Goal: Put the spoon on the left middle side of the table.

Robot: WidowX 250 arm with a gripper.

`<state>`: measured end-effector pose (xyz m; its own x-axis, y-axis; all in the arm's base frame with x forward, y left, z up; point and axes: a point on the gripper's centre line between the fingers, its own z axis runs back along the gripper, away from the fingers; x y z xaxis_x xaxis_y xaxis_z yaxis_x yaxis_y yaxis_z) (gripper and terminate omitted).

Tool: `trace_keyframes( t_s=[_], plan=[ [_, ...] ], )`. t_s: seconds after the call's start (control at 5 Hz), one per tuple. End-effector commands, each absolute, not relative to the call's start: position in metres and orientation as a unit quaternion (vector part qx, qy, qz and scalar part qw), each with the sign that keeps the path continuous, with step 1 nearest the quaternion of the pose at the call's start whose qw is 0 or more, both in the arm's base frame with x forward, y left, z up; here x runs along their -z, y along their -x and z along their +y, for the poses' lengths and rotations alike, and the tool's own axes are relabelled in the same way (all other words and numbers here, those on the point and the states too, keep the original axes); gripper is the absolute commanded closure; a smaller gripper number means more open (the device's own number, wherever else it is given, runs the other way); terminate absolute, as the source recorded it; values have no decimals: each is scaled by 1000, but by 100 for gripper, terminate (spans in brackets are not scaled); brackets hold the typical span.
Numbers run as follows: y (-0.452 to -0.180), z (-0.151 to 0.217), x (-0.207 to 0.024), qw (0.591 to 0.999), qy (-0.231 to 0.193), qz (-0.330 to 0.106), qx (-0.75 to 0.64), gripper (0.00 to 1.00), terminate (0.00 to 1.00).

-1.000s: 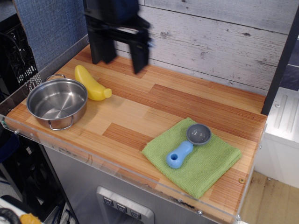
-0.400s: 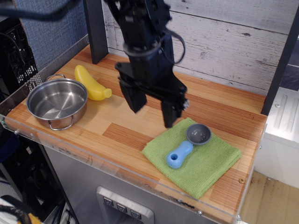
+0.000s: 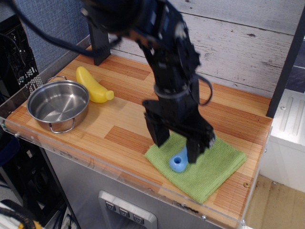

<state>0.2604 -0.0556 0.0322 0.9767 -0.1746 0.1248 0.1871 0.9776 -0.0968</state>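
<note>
Striped table (image 3: pixel 119 112); spoon (image 3: pixel 178 162) light-blue handle, bowl hidden.

A green folded cloth (image 3: pixel 209 169) lies directly beneath the end effector (image 3: pixel 177 143), spreading out to its right and toward the front edge of the surface (image 3: pixel 128 114). Well to the left of the end effector sits a steel pot (image 3: pixel 58 104) with loop handles. Just behind the pot, touching or nearly touching its rim, lies a yellow banana toy (image 3: pixel 93 85).
</note>
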Motion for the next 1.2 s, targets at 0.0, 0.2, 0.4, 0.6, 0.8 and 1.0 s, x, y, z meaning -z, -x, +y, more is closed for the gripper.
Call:
trace_keyframes(
  t_s=[0.0,0.2,0.4,0.6,0.8,1.0],
  plan=[
    [-269,-75,-26,987,46,-61,139,0,0],
    [-274,-73,-33,987,42,-68,139,0,0],
    [-278,-68,-48,986,41,-83,136,0,0],
    [-281,-66,-63,985,42,-96,134,0,0],
    [-280,-66,-66,985,44,-98,132,100,0],
    [-276,-66,-55,988,48,-80,126,0,0]
  ],
)
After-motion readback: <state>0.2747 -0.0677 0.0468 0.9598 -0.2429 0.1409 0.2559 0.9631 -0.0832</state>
